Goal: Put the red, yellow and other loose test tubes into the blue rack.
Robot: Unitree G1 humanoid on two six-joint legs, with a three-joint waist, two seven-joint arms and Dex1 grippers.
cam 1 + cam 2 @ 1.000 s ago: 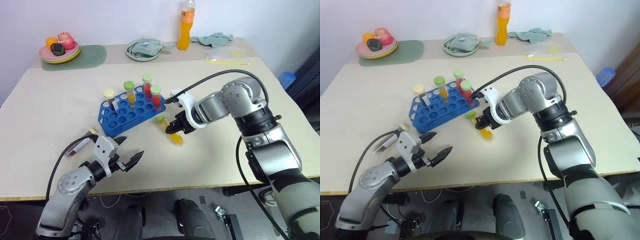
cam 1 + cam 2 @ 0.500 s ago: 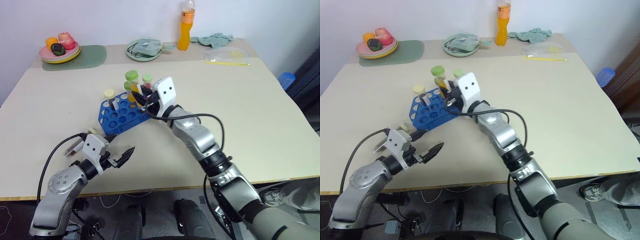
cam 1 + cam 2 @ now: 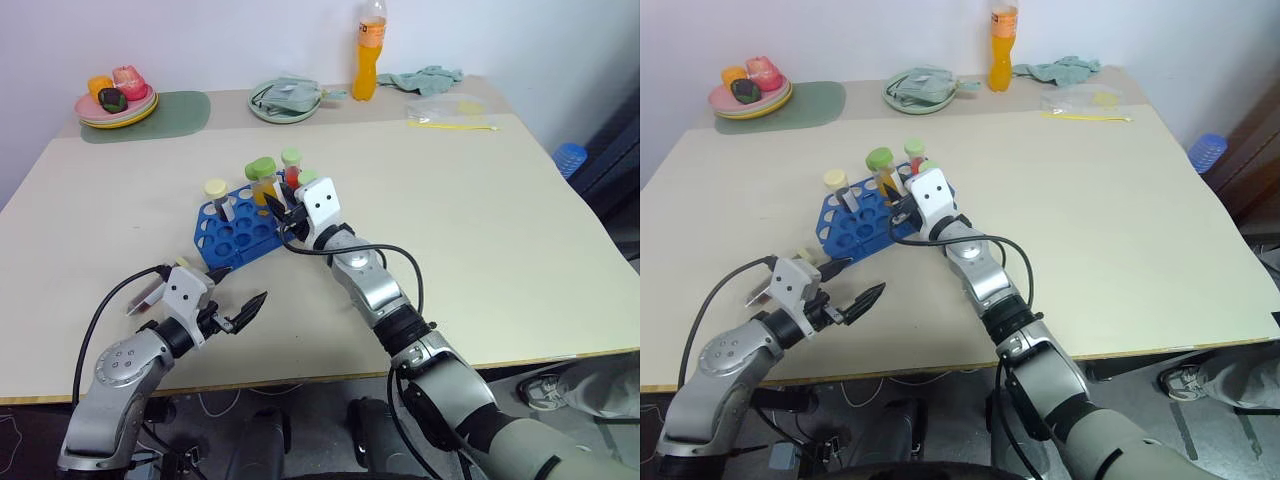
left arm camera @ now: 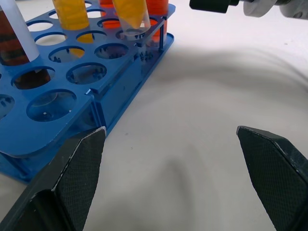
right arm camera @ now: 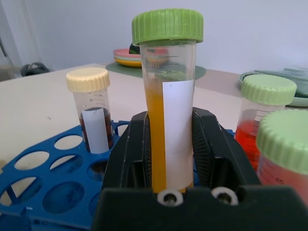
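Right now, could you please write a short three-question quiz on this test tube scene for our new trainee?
1. True or false: the right gripper is shut on a green-capped tube of yellow liquid.
2. Where does the cream-capped tube of dark liquid stand? A) in the blue plastic rack B) flat on the beige table C) on the stacked plates
3. Fill in: the left gripper is ____ and holds nothing.

Key: 1 true. 2 A. 3 open.
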